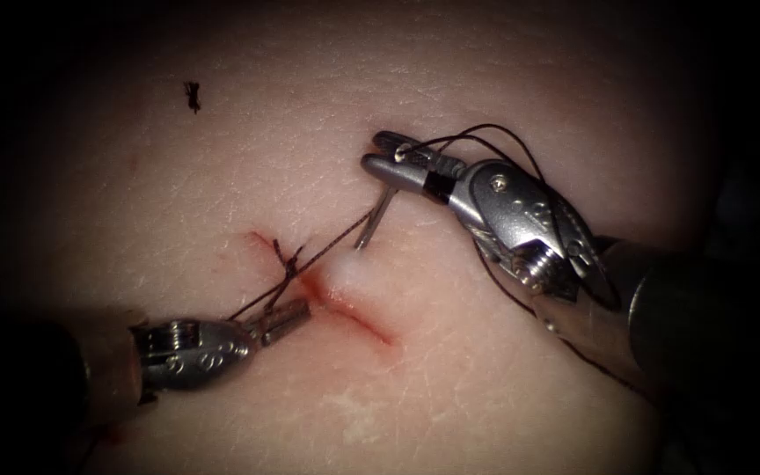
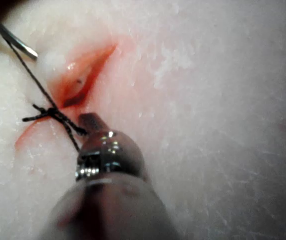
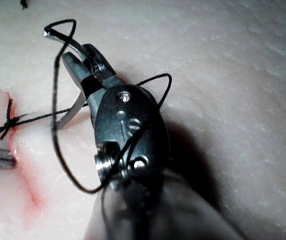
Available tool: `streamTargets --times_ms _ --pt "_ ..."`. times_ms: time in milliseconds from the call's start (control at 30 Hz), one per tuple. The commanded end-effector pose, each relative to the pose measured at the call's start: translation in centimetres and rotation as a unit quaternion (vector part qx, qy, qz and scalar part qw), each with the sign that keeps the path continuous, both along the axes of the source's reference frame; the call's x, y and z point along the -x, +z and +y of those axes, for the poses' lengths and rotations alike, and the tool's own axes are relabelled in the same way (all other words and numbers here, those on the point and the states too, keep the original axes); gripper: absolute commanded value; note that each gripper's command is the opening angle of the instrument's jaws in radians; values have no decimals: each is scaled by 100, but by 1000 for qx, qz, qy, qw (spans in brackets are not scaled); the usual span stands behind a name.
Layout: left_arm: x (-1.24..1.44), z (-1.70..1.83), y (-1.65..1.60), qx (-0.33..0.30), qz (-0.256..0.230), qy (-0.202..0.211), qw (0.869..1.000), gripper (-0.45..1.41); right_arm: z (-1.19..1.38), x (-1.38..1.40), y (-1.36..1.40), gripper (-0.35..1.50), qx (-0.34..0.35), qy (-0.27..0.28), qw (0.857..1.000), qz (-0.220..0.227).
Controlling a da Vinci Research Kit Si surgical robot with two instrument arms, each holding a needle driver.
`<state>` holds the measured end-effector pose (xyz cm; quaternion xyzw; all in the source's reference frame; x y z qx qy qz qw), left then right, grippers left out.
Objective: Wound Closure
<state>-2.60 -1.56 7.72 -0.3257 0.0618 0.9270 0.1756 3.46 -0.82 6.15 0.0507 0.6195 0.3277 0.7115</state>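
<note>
Darkness swallows the outer rim of the endoscope view, so the shafts of both arms fade out of sight and whatever carries the tissue (image 1: 450, 387) cannot be made out. The needle's tip is hard to judge: in the endoscope view it ends at a pale raised spot just right of the cut (image 1: 358, 312), and whether it touches or enters the tissue there cannot be told.

The right pincer (image 1: 384, 151) is clamped on the needle (image 1: 378, 215) near its thread end, the curved body hanging down from the jaws toward the cut. Thread (image 1: 494, 132) arcs over this pincer, loops around its wrist and trails back along the shaft into shadow. In the right wrist view the same thread (image 3: 55, 90) makes a wide loop beside the jaws.

The left pincer (image 1: 288, 318) lies low on the left side of the cut, its jaws closed on the thread just below a knot (image 1: 288, 262) that sits across the upper end of the cut. From the knot 1 strand runs up to the needle.

The tissue is pale, finely creased, with red fluid (image 1: 345, 303) lining the open lower stretch of the cut. A small dark cut end of thread (image 1: 193, 95) lies well away, far above the left pincer.
</note>
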Motion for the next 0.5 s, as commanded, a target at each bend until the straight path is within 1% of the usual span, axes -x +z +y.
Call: streamTargets --times_ms 33,200,300,500 --pt "6 -8 9 -2 1 0 1000 -37 0 -5 5 -35 1 1 1000 1" --pt "8 -9 12 -3 3 1 1000 -37 1 -7 6 -35 0 0 1000 1" --pt "9 -9 12 -4 4 2 1000 -37 -1 -11 9 -35 -2 -7 1000 10" --pt "8 -9 11 -4 4 2 1000 -35 -21 -23 23 -35 -45 -25 998 24"
